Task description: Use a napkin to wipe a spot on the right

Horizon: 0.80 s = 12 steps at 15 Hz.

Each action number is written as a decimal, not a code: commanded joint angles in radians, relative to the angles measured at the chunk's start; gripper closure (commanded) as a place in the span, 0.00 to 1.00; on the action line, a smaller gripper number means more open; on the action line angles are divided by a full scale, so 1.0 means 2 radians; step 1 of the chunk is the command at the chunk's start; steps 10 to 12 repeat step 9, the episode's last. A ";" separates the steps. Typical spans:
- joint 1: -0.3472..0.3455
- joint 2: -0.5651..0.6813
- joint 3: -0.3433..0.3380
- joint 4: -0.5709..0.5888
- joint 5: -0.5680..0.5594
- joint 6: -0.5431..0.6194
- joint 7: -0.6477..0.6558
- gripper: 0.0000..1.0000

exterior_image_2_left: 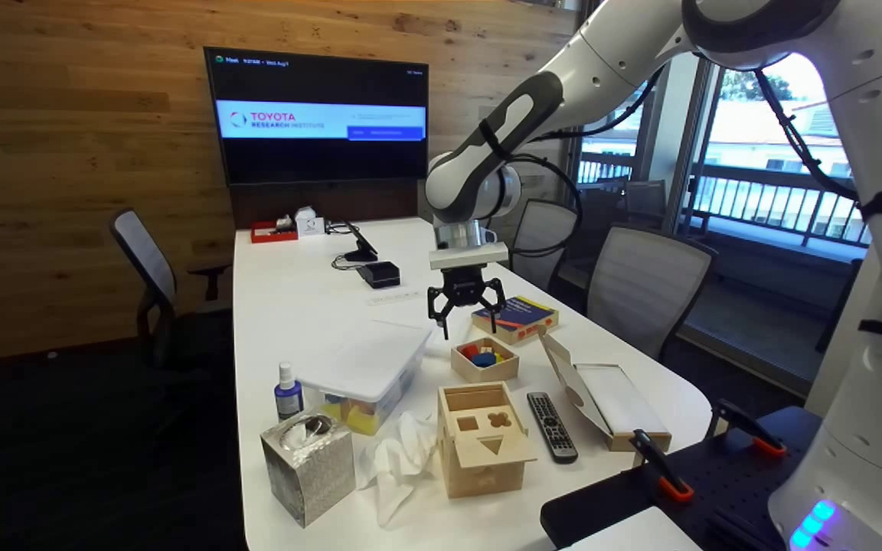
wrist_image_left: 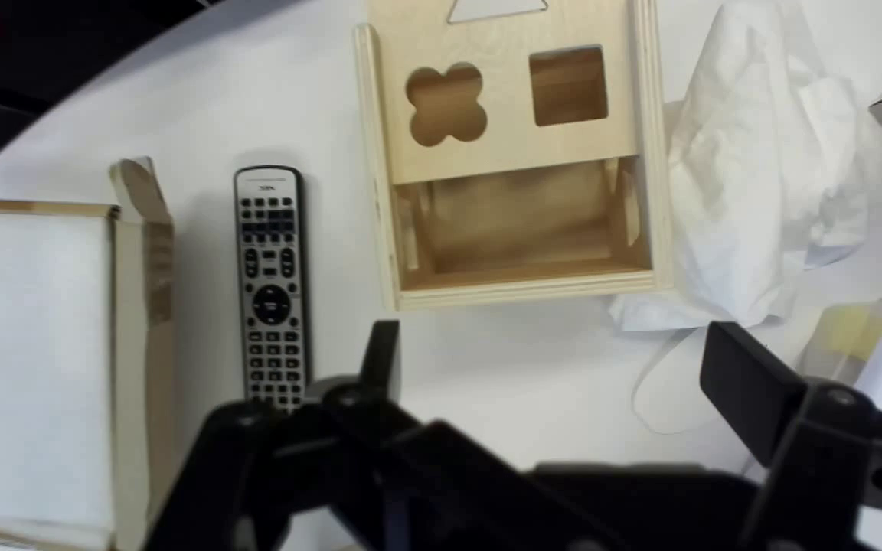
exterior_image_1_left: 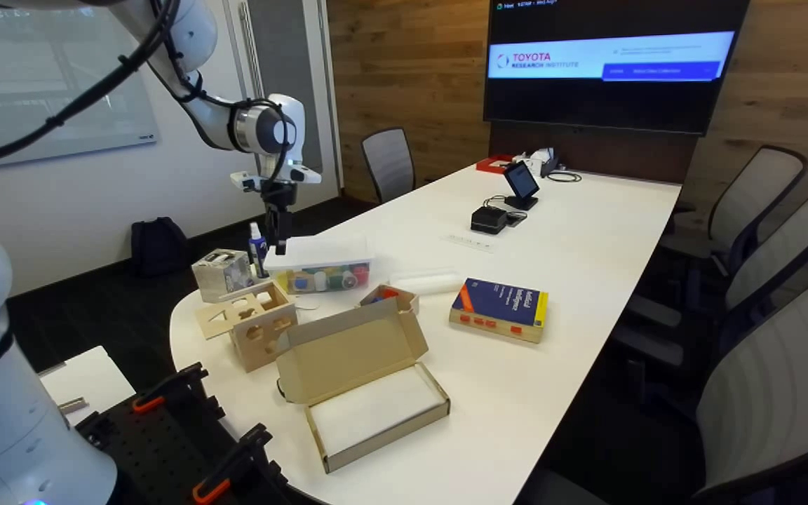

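I hold my jaws spread wide, gripping nothing, above the tabletop (wrist_image_left: 533, 398) | wooden box with cut-outs (wrist_image_left: 516, 145): below and ahead of my jaws in the wrist view | crumpled napkin (wrist_image_left: 762, 176): on the tabletop, right of my jaws there, beside that box | remote control (wrist_image_left: 271, 283): left of my jaws | cardboard box (wrist_image_left: 138, 383): farther left

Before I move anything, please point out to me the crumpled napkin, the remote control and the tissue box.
Napkin (wrist_image_left: 759, 184), wrist view: its wrinkled middle.
Remote control (wrist_image_left: 271, 283), wrist view: middle of the button face.
Tissue box (exterior_image_2_left: 317, 471), in an exterior view: patterned side wall.
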 commanded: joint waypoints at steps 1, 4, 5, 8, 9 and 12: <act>-0.002 -0.033 -0.002 -0.016 -0.020 -0.042 0.047 0.00; -0.009 -0.041 0.003 -0.019 -0.024 -0.044 0.044 0.00; -0.009 -0.042 0.002 -0.020 -0.026 -0.043 0.045 0.00; -0.011 -0.040 0.001 -0.016 -0.034 -0.046 0.047 0.00; -0.012 -0.038 0.001 -0.014 -0.038 -0.046 0.044 0.00; -0.012 -0.038 0.001 -0.014 -0.038 -0.046 0.044 0.00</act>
